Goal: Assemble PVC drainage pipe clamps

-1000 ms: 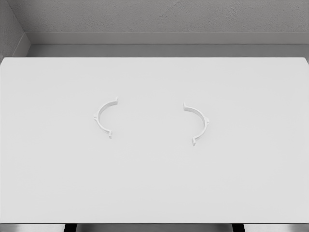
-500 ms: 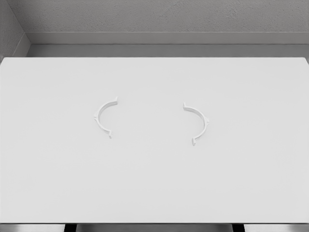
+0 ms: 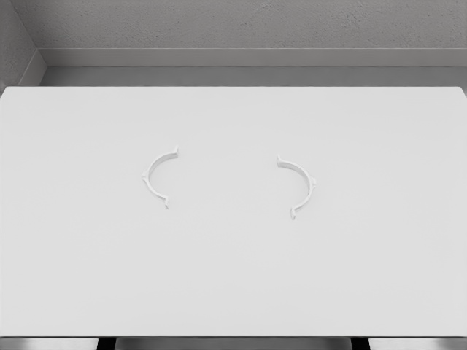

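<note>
Arms and hands: neither arm nor either hand appeared in the head view, so how the fingers stood could not be told.
Work surface: a white table (image 3: 233, 292) filled most of the view, its far edge running straight across the upper part and its near edge just above the bottom of the view.
Left clamp half (image 3: 152, 179): a thin white half-ring lay flat on the table, left of the middle and slightly toward the far side.
Left clamp half, orientation: its bulge pointed to the left and its open side to the right; the line between its two ends ran roughly from far to near, leaning a little, with the far end further right than the near end.
Left clamp half, ends: each end carried a small outward tab, one at the upper right and one at the lower right of the arc.
Right clamp half (image 3: 308, 184): a second white half-ring of like form lay flat on the table, right of the middle.
Right clamp half, orientation: its bulge pointed to the right and its open side to the left, so that the two open sides faced each other.
Right clamp half, ends: the far end lay further left than the near end; small tabs showed at both ends and a small nub on the outer curve.
Relation of the halves: they lay well apart, with bare table between them, at nearly the same depth.
Background: a grey textured wall (image 3: 241, 22) stood behind the table, with a lighter ledge (image 3: 241, 57) along its foot.
</note>
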You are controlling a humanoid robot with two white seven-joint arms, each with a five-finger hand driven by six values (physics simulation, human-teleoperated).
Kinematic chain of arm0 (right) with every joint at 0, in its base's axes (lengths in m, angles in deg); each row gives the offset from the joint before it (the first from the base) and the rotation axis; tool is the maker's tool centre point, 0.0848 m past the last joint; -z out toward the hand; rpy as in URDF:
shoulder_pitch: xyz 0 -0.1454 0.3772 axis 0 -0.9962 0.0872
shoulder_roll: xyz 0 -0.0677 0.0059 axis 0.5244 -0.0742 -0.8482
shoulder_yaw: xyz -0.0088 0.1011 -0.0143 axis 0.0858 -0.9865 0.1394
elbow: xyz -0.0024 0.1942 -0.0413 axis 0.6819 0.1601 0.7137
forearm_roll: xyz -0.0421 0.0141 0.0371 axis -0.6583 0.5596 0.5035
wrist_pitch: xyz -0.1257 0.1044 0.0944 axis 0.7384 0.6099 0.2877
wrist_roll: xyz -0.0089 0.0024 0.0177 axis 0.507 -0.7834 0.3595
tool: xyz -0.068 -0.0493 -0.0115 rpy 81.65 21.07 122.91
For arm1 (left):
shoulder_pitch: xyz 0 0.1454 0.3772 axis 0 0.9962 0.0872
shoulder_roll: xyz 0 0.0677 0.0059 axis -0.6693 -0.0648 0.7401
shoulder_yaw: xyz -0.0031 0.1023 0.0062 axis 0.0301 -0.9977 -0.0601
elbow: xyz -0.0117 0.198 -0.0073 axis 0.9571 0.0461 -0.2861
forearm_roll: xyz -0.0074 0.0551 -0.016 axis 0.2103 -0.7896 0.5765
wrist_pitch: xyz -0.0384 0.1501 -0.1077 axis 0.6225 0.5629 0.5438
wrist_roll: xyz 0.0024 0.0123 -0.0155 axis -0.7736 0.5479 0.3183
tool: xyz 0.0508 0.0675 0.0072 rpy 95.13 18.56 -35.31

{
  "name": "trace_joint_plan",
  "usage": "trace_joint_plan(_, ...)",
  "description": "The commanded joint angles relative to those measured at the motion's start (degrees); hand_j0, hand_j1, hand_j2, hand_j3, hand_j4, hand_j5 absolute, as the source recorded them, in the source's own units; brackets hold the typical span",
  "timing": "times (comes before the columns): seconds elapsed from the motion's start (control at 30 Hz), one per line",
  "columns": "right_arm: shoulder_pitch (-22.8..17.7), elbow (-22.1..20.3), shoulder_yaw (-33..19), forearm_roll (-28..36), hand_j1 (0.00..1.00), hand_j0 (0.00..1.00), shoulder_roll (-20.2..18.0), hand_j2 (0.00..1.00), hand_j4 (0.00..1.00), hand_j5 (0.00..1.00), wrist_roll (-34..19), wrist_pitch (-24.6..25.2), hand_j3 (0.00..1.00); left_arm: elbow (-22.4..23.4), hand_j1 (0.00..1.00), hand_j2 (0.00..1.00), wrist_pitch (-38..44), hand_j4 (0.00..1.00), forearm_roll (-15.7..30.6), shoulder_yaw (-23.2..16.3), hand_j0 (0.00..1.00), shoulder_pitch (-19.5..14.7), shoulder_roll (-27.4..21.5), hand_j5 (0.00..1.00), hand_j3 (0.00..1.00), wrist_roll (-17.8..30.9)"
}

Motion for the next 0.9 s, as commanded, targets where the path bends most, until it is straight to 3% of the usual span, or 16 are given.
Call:
trace_joint_plan(0.0, 0.0, 0.7, 0.0, 0.0, 1.00, 1.00, 0.0, 1.00, 1.00, 1.00, -0.1, 0.2, 1.00, -1.2, 1.00, 1.00, -1.5, 1.00, -0.2, -0.1, 1.00, 0.0, -0.5, 1.00, 1.00, 0.2)
trace_joint_plan(0.13, -0.4, 0.4, 0.1, -0.1, 1.00, 1.00, 0.0, 1.00, 1.00, 1.00, 0.1, 0.1, 1.00, -1.3, 1.00, 1.00, -1.1, 1.00, 0.4, 0.5, 1.00, -1.2, -1.6, 1.00, 1.00, -0.1)
trace_joint_plan(0.2, -0.9, 0.6, 0.1, -0.2, 1.00, 1.00, 0.0, 1.00, 1.00, 1.00, 0.2, 0.3, 1.00, -1.9, 1.00, 1.00, -0.9, 1.00, 0.5, 0.3, 1.00, -5.2, -6.9, 1.00, 1.00, -0.2)
trace_joint_plan(0.27, -3.9, 0.2, -0.1, -0.2, 1.00, 1.00, -15.5, 1.00, 1.00, 1.00, 0.2, 0.2, 1.00, -17.0, 1.00, 1.00, -0.9, 1.00, 0.2, 0.3, 1.00, -11.9, -8.7, 1.00, 1.00, -0.2)
trace_joint_plan(0.3, -4.8, 0.2, -0.3, -0.1, 1.00, 1.00, -24.5, 1.00, 1.00, 1.00, 0.2, 0.1, 1.00, -28.3, 1.00, 1.00, -0.9, 1.00, 0.1, 0.4, 1.00, -15.5, -9.4, 1.00, 1.00, -0.1)
trace_joint_plan(0.33, -4.8, 0.0, -0.3, 0.1, 1.00, 1.00, -29.0, 1.00, 1.00, 1.00, -0.1, 0.1, 1.00, -36.4, 1.00, 1.00, -0.9, 1.00, 0.1, 0.5, 1.00, -17.3, -9.4, 1.00, 1.00, -0.1)
trace_joint_plan(0.37, -4.1, 0.2, 0.0, 0.1, 1.00, 1.00, -37.3, 1.00, 1.00, 1.00, -0.4, 0.2, 1.00, -49.7, 1.00, 1.00, -1.4, 1.00, 0.1, 0.5, 1.00, -20.1, -8.7, 1.00, 1.00, -0.1)
trace_joint_plan(0.4, -0.6, -0.2, 0.2, 0.1, 1.00, 1.00, -49.5, 1.00, 1.00, 1.00, -0.5, 0.1, 1.00, -66.0, 1.00, 1.00, -1.5, 1.00, -0.1, 0.3, 1.00, -20.3, -6.3, 1.00, 1.00, -0.1)
trace_joint_plan(0.47, 4.3, -4.4, 4.9, 0.0, 1.00, 1.00, -72.0, 1.00, 1.00, 1.00, -0.5, 0.1, 1.00, -80.3, 1.00, 1.00, -1.6, 1.00, 0.0, 0.9, 1.00, -21.5, -0.8, 1.00, 1.00, -0.1)
trace_joint_plan(0.5, 4.2, -8.0, 7.5, -0.1, 1.00, 1.00, -80.8, 1.00, 1.00, 1.00, -0.5, 0.0, 1.00, -89.0, 1.00, 1.00, -3.1, 1.00, -0.1, -0.1, 1.00, -21.4, 3.2, 1.00, 1.00, -0.1)
trace_joint_plan(0.53, 4.1, -8.5, 8.2, -0.2, 1.00, 1.00, -84.7, 1.00, 1.00, 1.00, -0.5, 0.0, 1.00, -95.7, 1.00, 1.00, -11.3, 1.00, -0.5, -0.7, 1.00, -20.9, 11.4, 1.00, 1.00, 0.0)
trace_joint_plan(0.57, 4.5, -8.9, 7.7, 0.1, 1.00, 1.00, -85.1, 1.00, 1.00, 1.00, -0.4, -0.6, 1.00, -96.4, 1.00, 1.00, -16.3, 1.00, -2.5, -0.5, 1.00, -20.7, 15.8, 1.00, 1.00, 0.1)
trace_joint_plan(0.63, 4.5, -8.0, 7.5, 0.2, 1.00, 1.00, -85.6, 1.00, 1.00, 1.00, -0.5, -2.6, 1.00, -95.0, 1.00, 1.00, -16.3, 1.00, -3.7, -0.3, 1.00, -19.4, 20.6, 1.00, 1.00, 0.2)
trace_joint_plan(0.73, 4.8, -6.3, 7.5, 0.0, 1.00, 1.00, -88.9, 1.00, 1.00, 1.00, -0.5, -2.8, 1.00, -93.9, 1.00, 1.00, -16.3, 1.00, -3.7, 0.7, 1.00, -8.5, 29.8, 1.00, 1.00, 0.3)
trace_joint_plan(0.77, 5.0, -6.3, 7.5, 0.1, 1.00, 1.00, -89.7, 1.00, 1.00, 1.00, -0.4, -2.8, 1.00, -88.5, 1.00, 1.00, -16.3, 1.00, -3.6, 3.3, 1.00, -5.1, 31.7, 1.00, 1.00, 0.5)
trace_joint_plan(0.87, 4.9, -7.4, 8.0, -0.2, 1.00, 1.00, -89.9, 1.00, 1.00, 1.00, 0.2, -3.3, 1.00, -78.8, 1.00, 1.00, -16.3, 1.00, -1.3, 4.2, 1.00, -3.7, 34.6, 1.00, 1.00, 0.5)
